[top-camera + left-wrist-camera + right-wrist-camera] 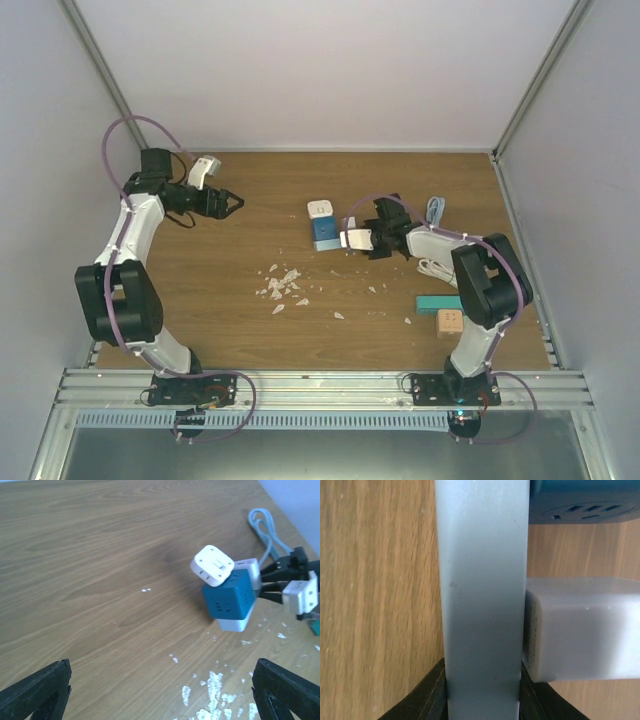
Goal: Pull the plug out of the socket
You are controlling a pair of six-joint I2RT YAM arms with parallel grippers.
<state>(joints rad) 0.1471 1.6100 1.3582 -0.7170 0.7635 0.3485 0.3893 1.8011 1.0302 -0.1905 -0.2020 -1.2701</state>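
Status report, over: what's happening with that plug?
Left gripper open, away. Right gripper shut on long pale block beside white square plug, seated in blue cube socket. Nothing blocking.

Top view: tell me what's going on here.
The right gripper is closed on a long pale block at the side of the blue socket. The plug looks still seated, so the pull is not yet done. The plug, which is white, sits on top of the socket. The left gripper hovers open, well off to the left, touching nothing. White crumbs lie scattered nearby.
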